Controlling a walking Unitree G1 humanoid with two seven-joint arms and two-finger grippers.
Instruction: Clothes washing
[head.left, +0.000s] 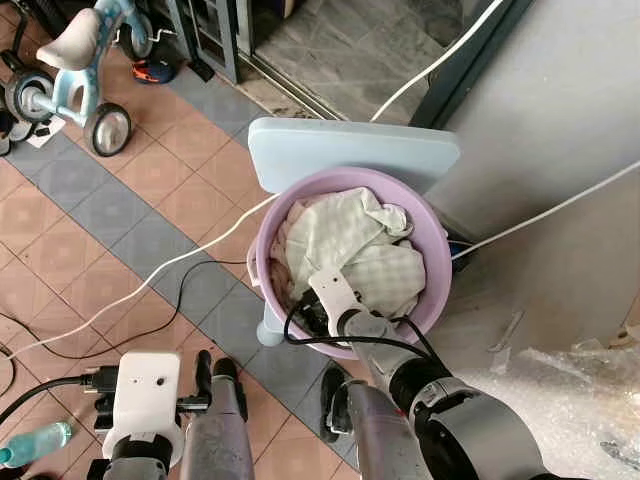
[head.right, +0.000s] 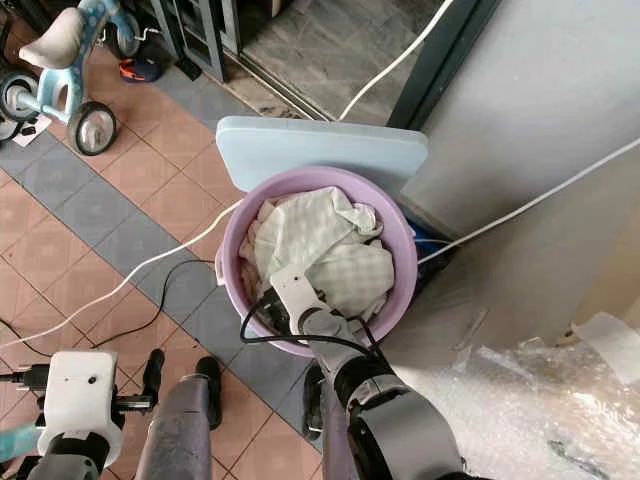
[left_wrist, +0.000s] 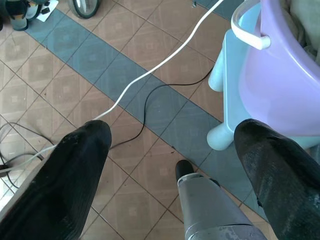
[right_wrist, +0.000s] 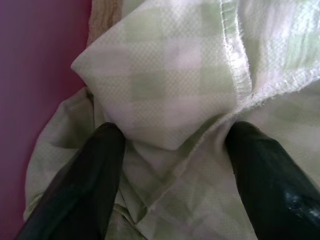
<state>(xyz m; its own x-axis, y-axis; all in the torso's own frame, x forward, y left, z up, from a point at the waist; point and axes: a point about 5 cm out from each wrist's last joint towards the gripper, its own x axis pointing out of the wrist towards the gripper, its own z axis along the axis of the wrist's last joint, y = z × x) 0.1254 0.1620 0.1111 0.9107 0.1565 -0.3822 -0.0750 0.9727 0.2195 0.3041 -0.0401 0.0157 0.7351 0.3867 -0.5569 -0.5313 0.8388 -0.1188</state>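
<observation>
We are looking at a heap of pale checked cloth (head.left: 350, 245) filling a purple basin (head.left: 435, 290), which is sitting on a light blue stool (head.left: 350, 150) on the tiled floor (head.left: 120, 220) beside a grey wall. Our right claw (right_wrist: 170, 150) is reaching in at the basin's near rim, its fingers (right_wrist: 85, 170) spread wide and pressing down on either side of a fold of the cloth, gripping nothing yet. Our left claw (left_wrist: 170, 165) is hanging released over the floor near the stool's leg. A white cable (head.left: 150, 275) and a black one are lying across the tiles by the stool, and a child's tricycle (head.left: 75, 70) is standing well apart. We are judging that a pull on the cloth could drag the basin off the stool's near edge, and that stepping closer could snag a cable.
</observation>
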